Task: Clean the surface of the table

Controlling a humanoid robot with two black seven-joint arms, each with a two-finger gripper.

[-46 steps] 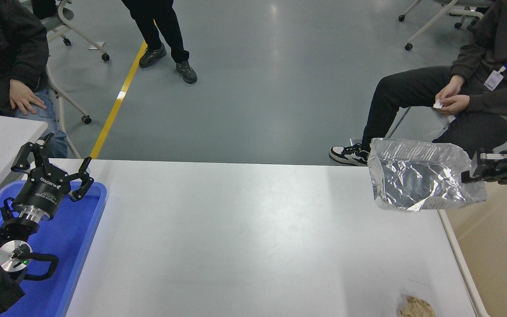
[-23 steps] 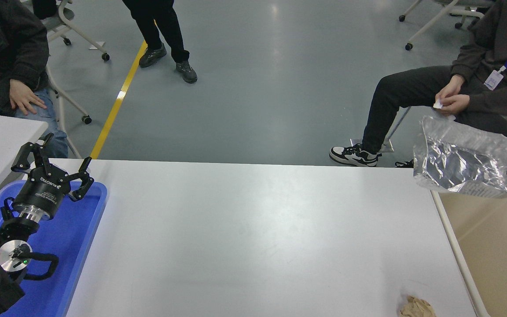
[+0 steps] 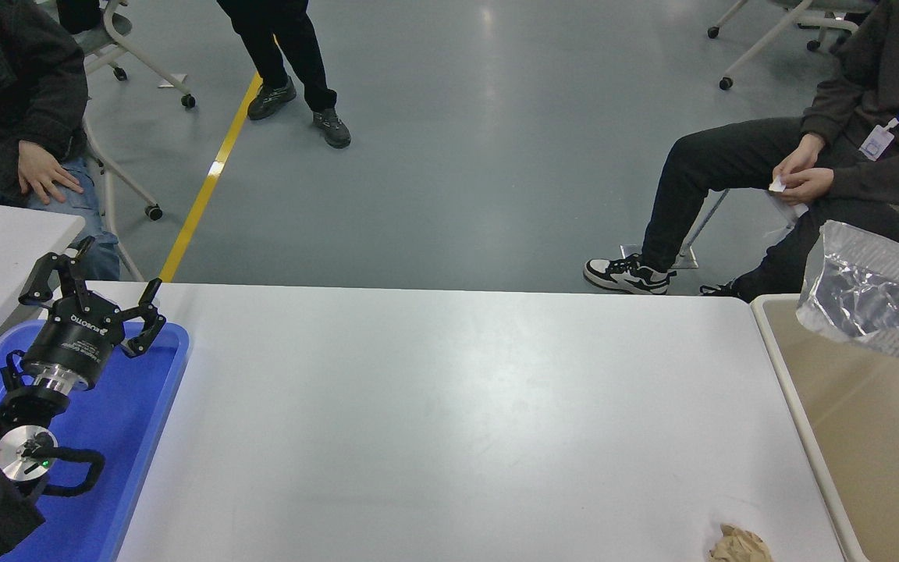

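The big white counter (image 3: pixel 449 421) fills the middle of the view. It is almost bare. One crumpled brown paper ball (image 3: pixel 740 544) sits close to the near right corner, right at the bottom of the view.

A shiny see-through plastic bag (image 3: pixel 879 304) hangs in the air past the right edge of the counter. It is over a tan bin (image 3: pixel 879 460) that stands just beside that edge. The right arm cannot be seen at all, so I cannot tell if its tool has the bag or how wide it is.

The left tool (image 3: pixel 94 300) is parked over a blue tray (image 3: pixel 145 437) at the left edge of the counter. Its fingers are spread wide and there is nothing in them.

A person sits past the far right corner, and one hand (image 3: pixel 801 176) has a small white scrap in it. Another person sits past the far left corner.

I think the job now is to drop the bag into the bin. After that, the paper ball is the only trash left to pick up.

What could go wrong? The bag is light and floppy. It could catch on the bin's rim or float down outside it, and land on the floor. The paper ball is near the counter's edge. A bump from the arm could push it off before it gets grabbed.
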